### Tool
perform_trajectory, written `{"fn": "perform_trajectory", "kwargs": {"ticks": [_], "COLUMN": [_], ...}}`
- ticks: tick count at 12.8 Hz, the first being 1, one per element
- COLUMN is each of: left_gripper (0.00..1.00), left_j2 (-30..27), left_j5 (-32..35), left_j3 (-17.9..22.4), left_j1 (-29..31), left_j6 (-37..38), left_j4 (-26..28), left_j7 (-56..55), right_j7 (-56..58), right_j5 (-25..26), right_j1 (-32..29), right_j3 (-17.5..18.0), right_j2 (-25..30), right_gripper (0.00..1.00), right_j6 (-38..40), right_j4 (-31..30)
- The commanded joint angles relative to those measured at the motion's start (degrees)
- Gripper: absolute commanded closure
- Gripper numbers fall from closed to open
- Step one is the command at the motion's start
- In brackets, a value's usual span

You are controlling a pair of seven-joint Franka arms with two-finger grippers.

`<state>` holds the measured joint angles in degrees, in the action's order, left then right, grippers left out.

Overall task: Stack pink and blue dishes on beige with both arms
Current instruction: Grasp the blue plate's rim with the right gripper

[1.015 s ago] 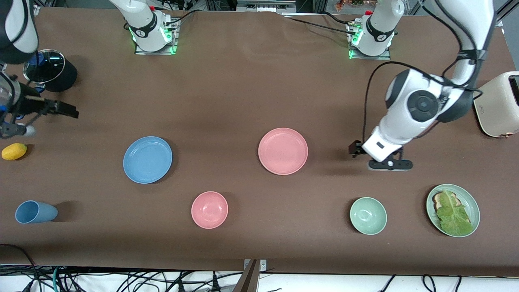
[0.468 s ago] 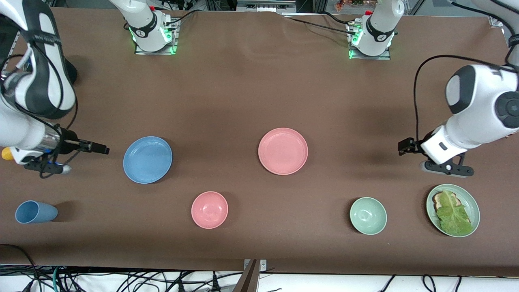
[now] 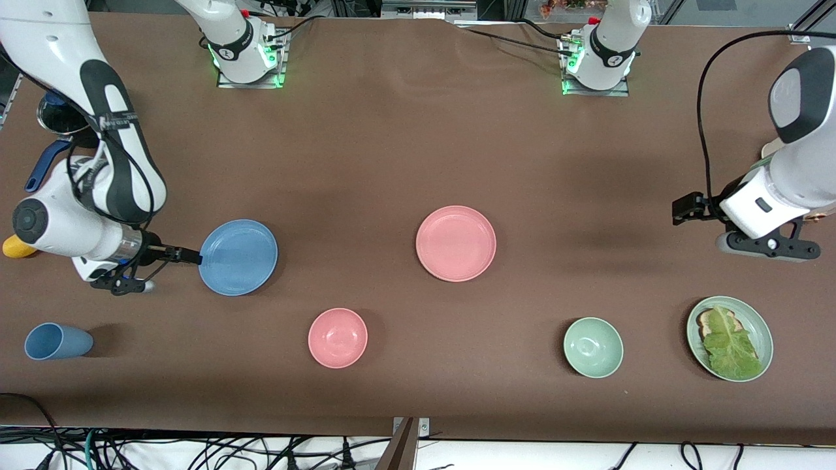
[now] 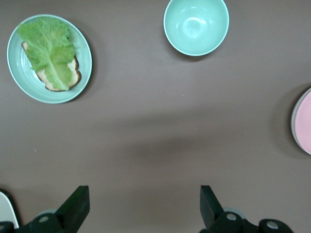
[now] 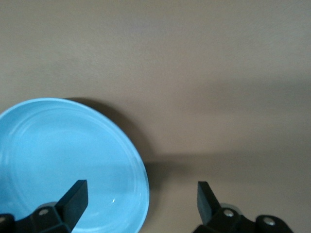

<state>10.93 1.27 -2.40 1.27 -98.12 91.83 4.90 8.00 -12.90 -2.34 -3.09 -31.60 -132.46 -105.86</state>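
The blue plate [image 3: 238, 256] and the pink plate [image 3: 456, 243] lie flat and apart in the middle of the table. My right gripper [image 3: 189, 256] is low at the blue plate's edge toward the right arm's end. It is open, and in the right wrist view the blue plate's [image 5: 68, 165] rim sits between its spread fingers [image 5: 73, 196]. My left gripper [image 3: 684, 210] hangs open and empty over bare table near the left arm's end. In the left wrist view the pink plate [image 4: 303, 121] is only a sliver. The beige toaster is mostly hidden behind the left arm.
A pink bowl [image 3: 337, 337], a green bowl [image 3: 593, 347] and a green plate with lettuce and bread [image 3: 729, 338] sit nearer the front camera. At the right arm's end are a blue cup [image 3: 57, 341], a lemon [image 3: 12, 247] and a dark lidded pot [image 3: 55, 117].
The right arm has swung down and inward until its gripper reached the blue plate's edge. The left arm has drawn away from the pink plate toward its own end of the table.
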Motion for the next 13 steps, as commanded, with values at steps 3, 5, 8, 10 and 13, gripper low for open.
{"fn": "perform_trajectory", "kwargs": {"ticks": [3,5,8,10,13], "left_gripper": [0.0,0.0,0.0,0.0,0.0], "left_j2": [-3.37,-3.64,-3.64,-3.64,-5.91], "left_j5": [-1.62,-0.4,-0.91,-1.27,-1.71], "left_j3": [2.58,2.32,2.4,2.58,2.23], "left_j1": [-2.23,-2.68,-2.68,-2.59,-2.76], "left_j6": [2.94,4.94,6.36,8.9,13.89], "left_j4": [-0.16,-2.17,-4.29,-5.61,-5.88], "left_j7": [-1.55,-2.35,-2.44,-2.44,-2.44], "right_j7": [5.01,5.09,7.37,7.64,7.91], "right_j5": [-5.56,-5.65,-5.73,-5.65,-5.74], "right_j1": [-0.65,-0.56,-1.08,-1.17,-1.26], "right_j3": [0.28,0.28,0.28,0.28,0.28], "right_j2": [-0.92,-0.92,-1.88,-1.71,-1.62], "right_gripper": [0.14,0.48,0.61,0.92,1.0], "right_j6": [-1.84,-1.84,-2.01,-1.58,-1.4], "right_j4": [-1.37,-1.37,-1.37,-1.37,-1.28]}}
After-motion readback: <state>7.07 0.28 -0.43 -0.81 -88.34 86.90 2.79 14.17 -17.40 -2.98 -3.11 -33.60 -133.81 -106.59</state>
